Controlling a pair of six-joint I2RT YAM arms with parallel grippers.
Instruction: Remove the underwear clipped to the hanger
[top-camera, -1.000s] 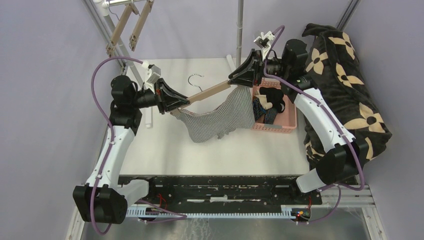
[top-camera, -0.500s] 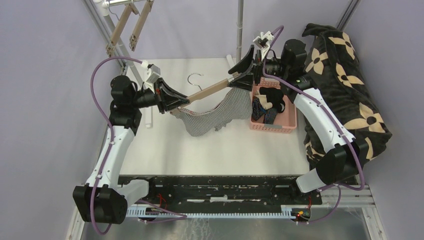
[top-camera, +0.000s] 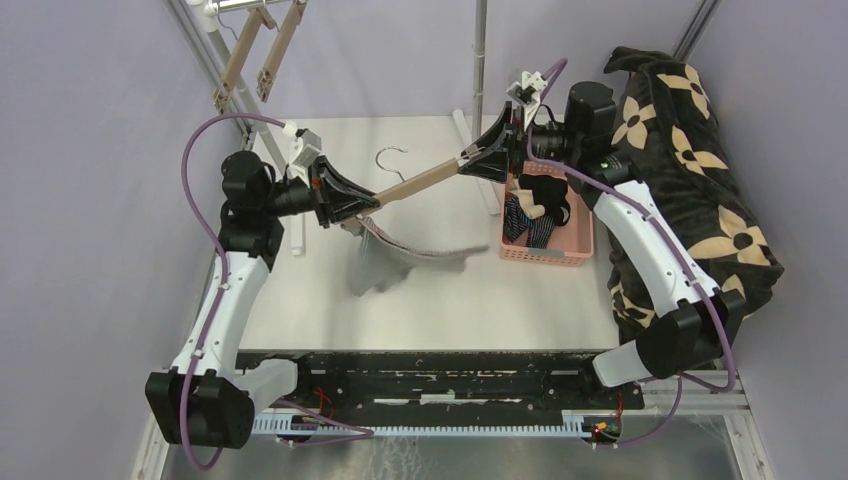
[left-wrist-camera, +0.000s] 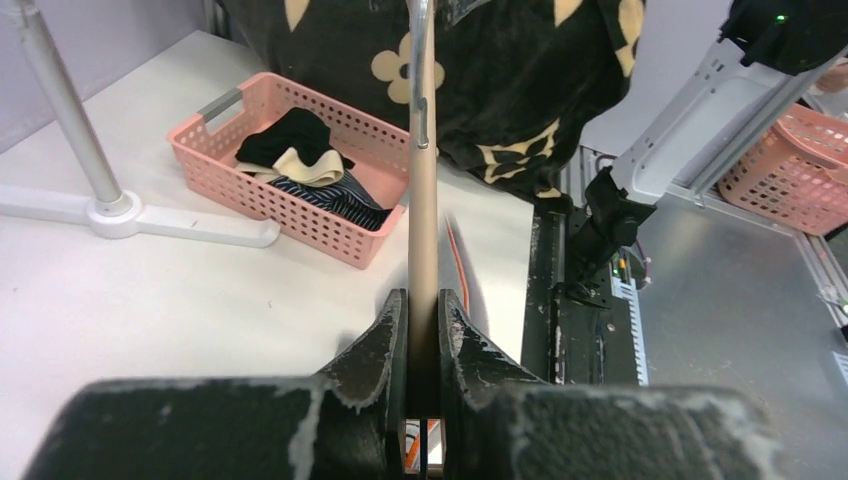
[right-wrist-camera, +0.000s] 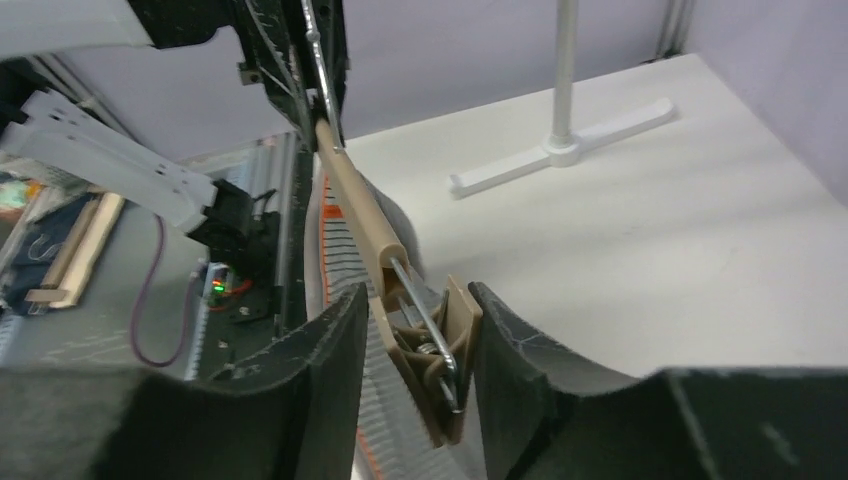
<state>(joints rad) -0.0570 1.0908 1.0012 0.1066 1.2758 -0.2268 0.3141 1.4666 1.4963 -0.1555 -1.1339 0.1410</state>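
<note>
The left gripper (left-wrist-camera: 423, 300) is clamped tight on one end of the tan hanger (left-wrist-camera: 423, 200), while the right gripper (right-wrist-camera: 420, 296) opens its fingers around the spring clip (right-wrist-camera: 437, 365) at the other end. The grey-and-white striped pair (top-camera: 398, 262) hangs from the bar's end beside the left gripper, free of the right clip. It trails, blurred, toward 5 o'clock over the white table (top-camera: 320, 300); whether it touches the top I cannot tell. At the table's 3 o'clock stands a pink basket (top-camera: 545, 256) holding the black pair (top-camera: 545, 190) and the navy striped pair (top-camera: 522, 224). Past it hangs the black flowered blanket (top-camera: 690, 150). A pole stand (top-camera: 480, 60) rises at 12 o'clock, and wooden hangers (top-camera: 262, 50) hang at 11 against pale lilac walls. Only the right wrist view shows the clip's wire spring. Only the left wrist view shows a second pink basket (left-wrist-camera: 790, 170) off the table.
</note>
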